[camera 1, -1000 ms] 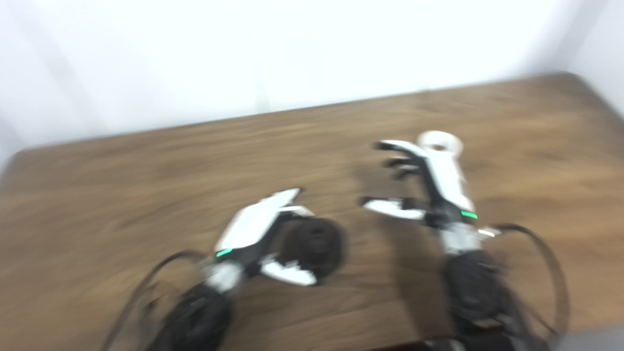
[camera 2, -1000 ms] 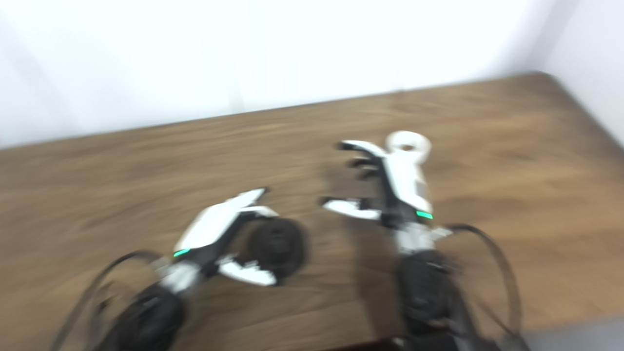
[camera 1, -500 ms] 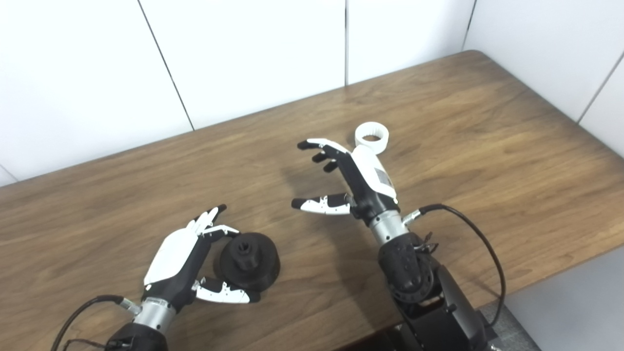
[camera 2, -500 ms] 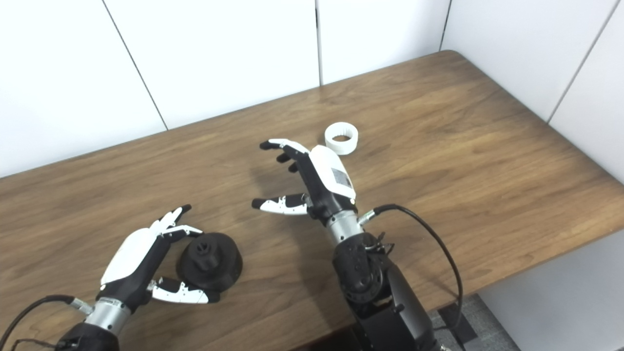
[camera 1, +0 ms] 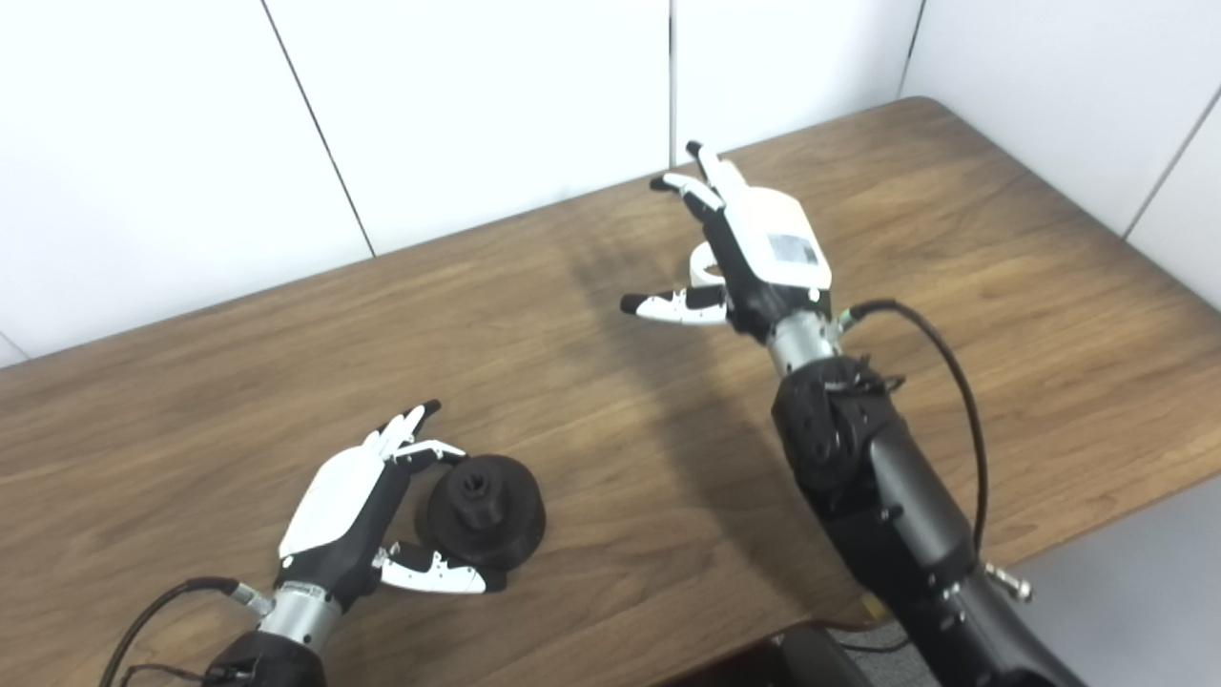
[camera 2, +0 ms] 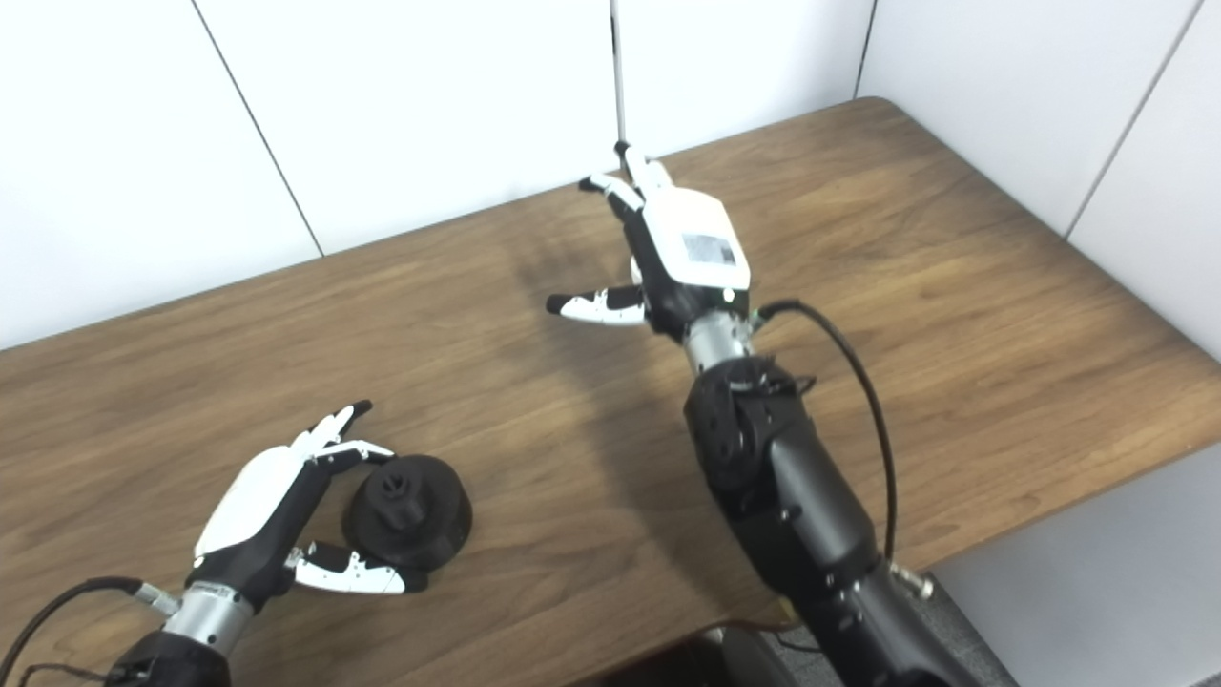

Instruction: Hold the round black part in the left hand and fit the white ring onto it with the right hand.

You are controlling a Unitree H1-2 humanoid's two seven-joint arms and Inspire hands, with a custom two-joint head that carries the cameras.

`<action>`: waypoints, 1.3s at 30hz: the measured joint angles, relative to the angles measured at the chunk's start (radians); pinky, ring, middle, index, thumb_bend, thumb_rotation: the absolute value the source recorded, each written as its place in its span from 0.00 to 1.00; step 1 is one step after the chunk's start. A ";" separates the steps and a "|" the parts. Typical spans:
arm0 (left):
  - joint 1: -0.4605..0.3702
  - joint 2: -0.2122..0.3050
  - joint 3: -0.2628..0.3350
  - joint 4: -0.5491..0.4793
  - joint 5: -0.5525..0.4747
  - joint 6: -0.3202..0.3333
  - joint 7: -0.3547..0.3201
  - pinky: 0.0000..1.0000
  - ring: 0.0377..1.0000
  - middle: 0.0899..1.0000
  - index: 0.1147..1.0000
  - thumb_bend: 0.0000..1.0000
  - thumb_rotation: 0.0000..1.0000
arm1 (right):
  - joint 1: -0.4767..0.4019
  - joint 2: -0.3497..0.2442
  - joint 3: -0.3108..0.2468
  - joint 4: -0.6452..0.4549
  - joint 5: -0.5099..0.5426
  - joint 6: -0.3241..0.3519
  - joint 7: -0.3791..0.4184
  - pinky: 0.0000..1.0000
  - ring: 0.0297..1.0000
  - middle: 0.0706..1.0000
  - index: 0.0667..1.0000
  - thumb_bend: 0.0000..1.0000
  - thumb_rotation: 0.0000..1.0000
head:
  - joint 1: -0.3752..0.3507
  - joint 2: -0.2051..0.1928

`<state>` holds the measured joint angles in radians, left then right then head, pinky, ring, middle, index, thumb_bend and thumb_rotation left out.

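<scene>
1. The left hand (camera 1: 348,506) is sitting at the lower left of the frame with its fingers spread wide around the round black part (camera 1: 482,510). The fingertips are reaching over the part's upper left edge and the thumb is lying along its lower edge. Whether they are touching it cannot be told, and the part is resting flat on the wooden table (camera 1: 1002,258).
2. The right hand (camera 1: 754,243) is hanging at the upper centre of the frame, fingers splayed, thumb pointing to the left, holding nothing.
3. The white ring (camera 1: 703,265) is lying on the table directly beneath that hand's palm. Only a sliver of it is showing in the left eye view, between the thumb and the fingers.
4. The ring is sitting right under the right hand and well apart from the black part, so the right hand is clearly the nearer one. Judging from this, a descent to the ring's right side with the fingers then closing around the ring is what the pick-up calls for.
5. The ring appears to be lying flat, opening upward, though the hand is hiding most of it.
</scene>
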<state>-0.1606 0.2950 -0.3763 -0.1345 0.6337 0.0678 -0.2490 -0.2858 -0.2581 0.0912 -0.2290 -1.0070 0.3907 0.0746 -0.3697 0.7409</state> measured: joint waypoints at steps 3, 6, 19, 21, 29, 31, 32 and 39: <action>0.000 -0.004 0.001 0.000 0.000 0.003 -0.003 1.00 1.00 1.00 0.55 0.97 0.28 | -0.036 -0.041 -0.011 0.050 0.001 0.002 0.005 0.93 0.98 1.00 0.84 0.88 0.45 | 0.005 0.000; 0.000 -0.006 0.003 0.000 0.001 0.005 -0.008 1.00 1.00 1.00 0.55 0.98 0.28 | -0.060 -0.068 -0.018 0.078 0.002 0.010 0.010 0.91 0.98 1.00 0.85 0.90 0.48 | 0.009 0.000; 0.000 -0.009 0.015 0.000 0.003 0.002 -0.020 1.00 1.00 1.00 0.55 0.98 0.29 | -0.085 -0.117 0.004 0.210 0.020 0.067 0.132 0.84 0.96 1.00 0.89 1.00 0.64 | 0.026 0.005; 0.000 -0.009 0.017 0.000 0.003 0.002 -0.022 1.00 1.00 1.00 0.55 0.98 0.29 | -0.091 -0.118 0.007 0.227 0.021 0.070 0.154 0.84 0.96 1.00 0.89 1.00 0.65 | 0.029 0.005; 0.000 -0.013 0.023 -0.001 0.012 0.006 -0.026 1.00 1.00 1.00 0.55 0.98 0.29 | -0.096 -0.142 0.031 0.249 0.036 0.072 0.230 0.86 0.98 1.00 0.86 1.00 0.65 | 0.035 0.006; 0.000 -0.014 0.025 -0.002 0.018 0.008 -0.026 1.00 1.00 1.00 0.54 0.98 0.29 | -0.096 -0.142 0.031 0.261 0.036 0.072 0.235 0.86 0.98 1.00 0.86 1.00 0.61 | 0.034 0.006; 0.000 -0.015 0.026 -0.003 0.019 0.009 -0.026 1.00 1.00 1.00 0.54 0.98 0.29 | -0.096 -0.142 0.033 0.267 0.036 0.072 0.236 0.86 0.98 1.00 0.86 1.00 0.60 | 0.035 0.006; 0.000 -0.014 0.033 -0.003 0.020 0.003 -0.027 1.00 1.00 1.00 0.54 0.98 0.29 | -0.096 -0.143 0.045 0.273 0.042 0.072 0.236 0.90 0.98 1.00 0.83 0.93 0.49 | 0.040 0.008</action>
<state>-0.1603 0.2805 -0.3431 -0.1371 0.6537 0.0711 -0.2762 -0.3816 -0.4007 0.1358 0.0444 -0.9650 0.4624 0.3108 -0.3298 0.7486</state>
